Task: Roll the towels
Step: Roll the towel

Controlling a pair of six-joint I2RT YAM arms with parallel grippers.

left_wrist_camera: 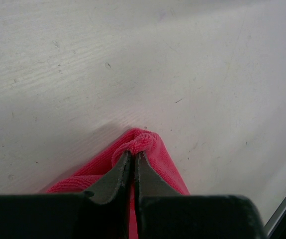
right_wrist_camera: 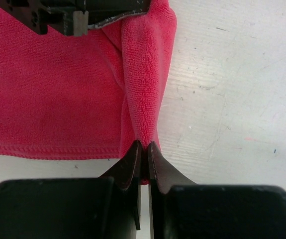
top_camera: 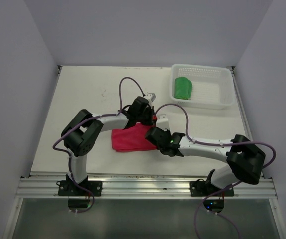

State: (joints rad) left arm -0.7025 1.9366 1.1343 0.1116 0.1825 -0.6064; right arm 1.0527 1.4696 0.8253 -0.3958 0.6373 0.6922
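Left claw (left_wrist_camera: pixel 133 155) is clenched on the pink-red towel (top_camera: pixel 129 140). Its tips pinch a bunched corner, the cloth spreads back under and to either side of the fingers, and bare tabletop (top_camera: pixel 83 94) lies ahead of the tips. Right claw (right_wrist_camera: pixel 143 147) is clenched on the same towel, nipping the near end of a raised fold at the hem. That fold runs straight ahead from its tips to the left claw, which holds the far end at the top of the right wrist view. The flat body of the towel lies left of the right claw's tips in that view, with bare tabletop to the right. From above, both claws sit at the towel's right edge, the left claw on the far side and the right claw on the near side, and the cloth spreads leftward from them. Green towel (top_camera: pixel 184 88) lies bundled inside the mesh basket (top_camera: pixel 202 67), beyond and to the right of both claws, well apart.
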